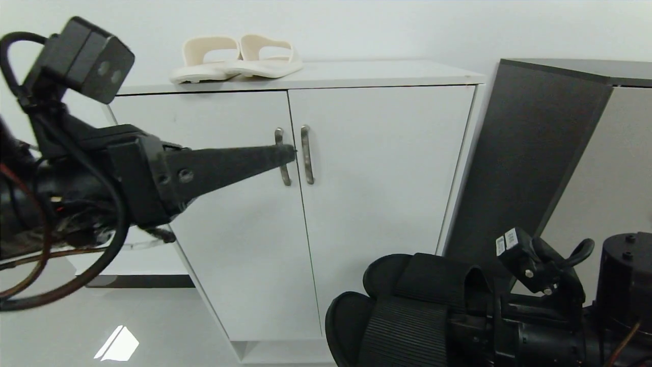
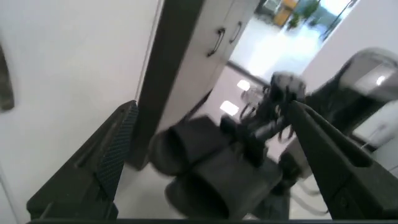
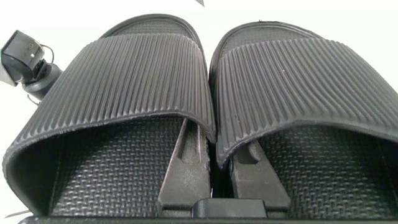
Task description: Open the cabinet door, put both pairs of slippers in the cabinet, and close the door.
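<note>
A white two-door cabinet (image 1: 377, 204) stands with both doors shut. A pair of white slippers (image 1: 237, 58) lies on its top, toward the left. My left gripper (image 1: 290, 153) is stretched out to the door seam, its tip level with the left door's metal handle (image 1: 281, 176). In the left wrist view this gripper (image 2: 211, 109) is open, its fingers (image 2: 106, 162) spread wide. Low at the right, a pair of black slippers (image 1: 407, 306) is held side by side. My right gripper (image 3: 213, 177) is shut on their inner walls, under the ribbed straps (image 3: 143, 68).
The right door's handle (image 1: 307, 155) sits just beside the left one. A dark cabinet side panel (image 1: 535, 153) leans close to the white cabinet's right side. Glossy grey floor (image 1: 102, 326) lies open at the lower left.
</note>
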Controlling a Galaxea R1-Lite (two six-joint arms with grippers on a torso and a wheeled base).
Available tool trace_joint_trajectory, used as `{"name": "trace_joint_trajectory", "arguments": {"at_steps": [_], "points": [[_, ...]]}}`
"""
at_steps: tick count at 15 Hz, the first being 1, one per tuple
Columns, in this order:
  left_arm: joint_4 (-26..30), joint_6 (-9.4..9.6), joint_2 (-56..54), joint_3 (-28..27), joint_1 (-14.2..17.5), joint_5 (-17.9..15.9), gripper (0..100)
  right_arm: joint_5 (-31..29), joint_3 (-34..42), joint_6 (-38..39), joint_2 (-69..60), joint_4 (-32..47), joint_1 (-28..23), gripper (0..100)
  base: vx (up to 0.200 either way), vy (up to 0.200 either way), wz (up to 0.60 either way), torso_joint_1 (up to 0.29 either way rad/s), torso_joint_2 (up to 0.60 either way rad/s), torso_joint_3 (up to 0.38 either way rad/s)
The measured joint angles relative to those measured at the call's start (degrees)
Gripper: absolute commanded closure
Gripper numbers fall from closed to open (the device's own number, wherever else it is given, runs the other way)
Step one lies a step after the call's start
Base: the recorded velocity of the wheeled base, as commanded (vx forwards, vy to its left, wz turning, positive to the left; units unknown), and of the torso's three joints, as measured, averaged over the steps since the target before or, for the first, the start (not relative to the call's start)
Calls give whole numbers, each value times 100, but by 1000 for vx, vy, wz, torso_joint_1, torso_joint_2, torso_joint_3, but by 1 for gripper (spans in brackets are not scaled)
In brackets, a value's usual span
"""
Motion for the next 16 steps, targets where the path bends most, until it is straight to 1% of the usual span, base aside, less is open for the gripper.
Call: {"name": "trace_joint_trajectory", "arguments": {"at_steps": [2, 4, 6, 9, 13, 16], "points": [[17, -27, 351, -297, -26, 104, 0, 0, -6, 2, 20, 4, 0, 100, 0, 0, 0, 0, 0, 0], [20, -24, 714, -553, -63, 635, 0, -5, -11, 11, 38, 0, -4, 100, 0, 0, 0, 0, 0, 0], [24, -11, 1040, -789, -72, 994, 0, -2, -11, 13, 49, 0, -1, 100, 0, 0, 0, 0, 0, 0], [24, 9, 1398, -986, 44, 1051, 0, -11, -11, 13, 55, 1, -6, 100, 0, 0, 0, 0, 0, 0], [16, 138, 1776, -1150, 118, 1259, 0, -13, -4, 13, 61, 1, -6, 100, 0, 0, 0, 0, 0, 0], [13, 157, 1997, -1347, 328, 1268, 0, -13, 16, 9, 72, 1, -17, 100, 0, 0, 0, 0, 0, 0]]}}
